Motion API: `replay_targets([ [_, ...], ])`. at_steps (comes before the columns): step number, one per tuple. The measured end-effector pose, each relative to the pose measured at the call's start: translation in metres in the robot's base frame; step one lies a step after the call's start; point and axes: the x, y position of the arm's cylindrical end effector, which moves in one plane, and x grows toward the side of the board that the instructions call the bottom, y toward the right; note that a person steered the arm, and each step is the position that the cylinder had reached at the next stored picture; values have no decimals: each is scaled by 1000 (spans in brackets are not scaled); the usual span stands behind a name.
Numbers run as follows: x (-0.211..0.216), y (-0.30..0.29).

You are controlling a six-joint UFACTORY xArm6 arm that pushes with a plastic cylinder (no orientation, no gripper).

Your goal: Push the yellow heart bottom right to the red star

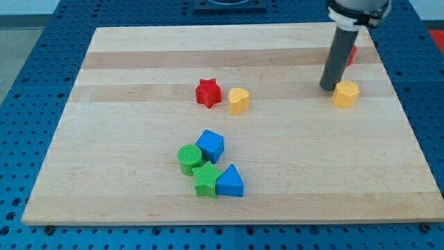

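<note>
The yellow heart lies near the board's middle, just right of the red star, with a small gap between them. My tip rests on the board at the view's upper right, far to the right of the heart. It stands just left of a yellow hexagon block, close to it or touching. A red block is partly hidden behind the rod.
A cluster sits lower centre: a blue cube, a green cylinder, a green star and a blue triangle. The wooden board lies on a blue perforated table.
</note>
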Motion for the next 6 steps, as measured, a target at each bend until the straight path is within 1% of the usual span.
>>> replay_targets([
  [1,8,2],
  [2,19,-9],
  [3,19,-48],
  [5,18,-144],
  [6,47,-158],
])
